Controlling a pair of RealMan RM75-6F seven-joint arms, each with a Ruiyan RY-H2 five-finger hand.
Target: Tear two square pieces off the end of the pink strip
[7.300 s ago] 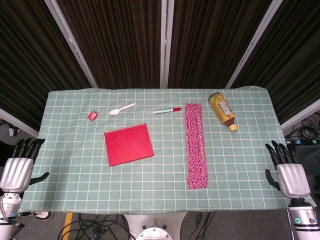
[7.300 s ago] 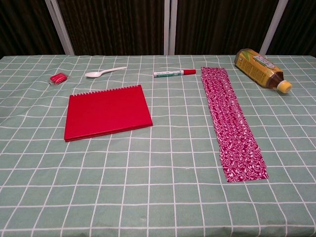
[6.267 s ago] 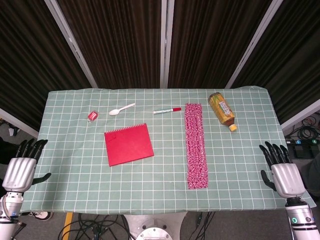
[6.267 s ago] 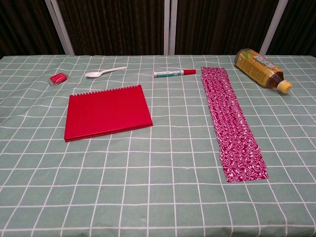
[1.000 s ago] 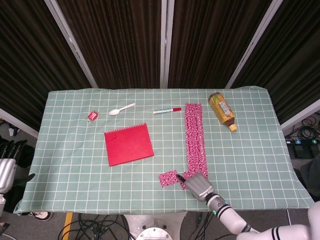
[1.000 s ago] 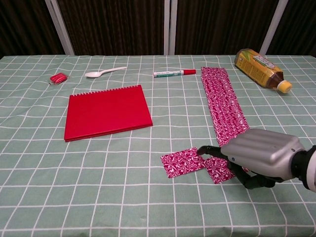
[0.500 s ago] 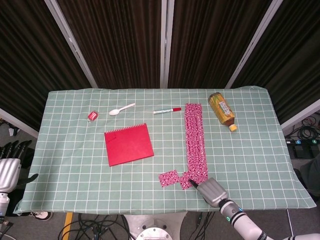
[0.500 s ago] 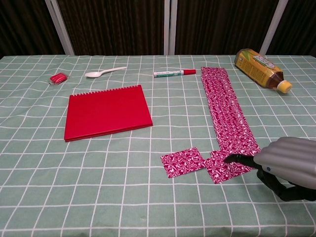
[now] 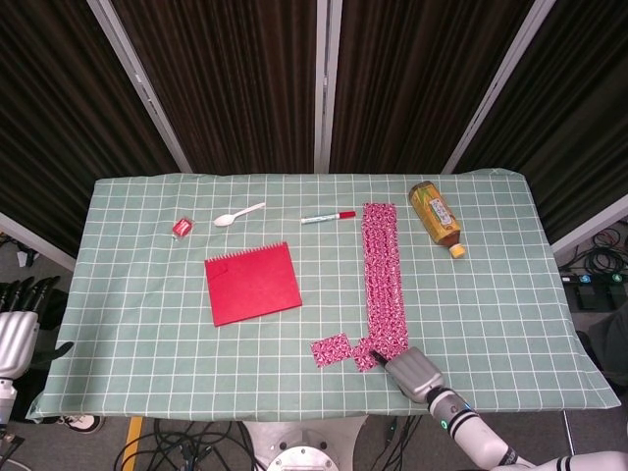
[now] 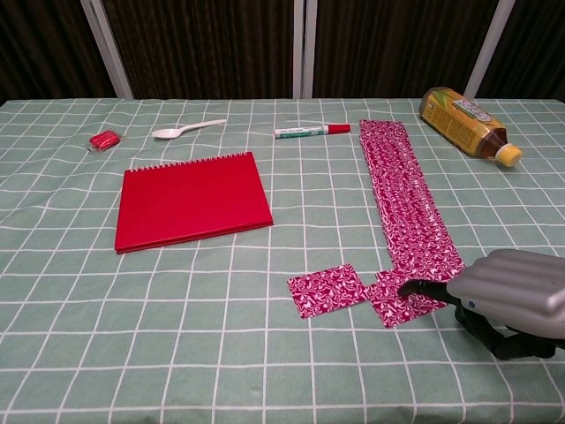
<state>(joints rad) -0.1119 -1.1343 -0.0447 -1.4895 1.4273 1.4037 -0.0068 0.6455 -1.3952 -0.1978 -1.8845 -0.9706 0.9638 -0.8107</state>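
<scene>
The pink patterned strip (image 9: pixel 382 275) (image 10: pixel 404 193) runs lengthwise on the right half of the table. One torn square piece (image 9: pixel 331 348) (image 10: pixel 327 289) lies apart, left of the strip's near end. A second square piece (image 9: pixel 366 354) (image 10: pixel 402 301) lies askew against that near end. My right hand (image 9: pixel 417 374) (image 10: pixel 515 297) rests low at the near right, its dark fingertips (image 10: pixel 415 287) touching the second piece, with nothing gripped. My left hand (image 9: pixel 16 332) hangs off the table's left edge, fingers straight and empty; the chest view does not show it.
A red notebook (image 10: pixel 192 200) lies left of centre. At the back are a marker (image 10: pixel 311 131), a white spoon (image 10: pixel 185 130), a small red packet (image 10: pixel 104 140) and a lying tea bottle (image 10: pixel 465 122). The green checked tablecloth (image 10: pixel 221 353) covers the table.
The strip is shorter than at the start, with two pieces now off its end. In the last second my right hand barely moved, its fingertips staying on the second piece.
</scene>
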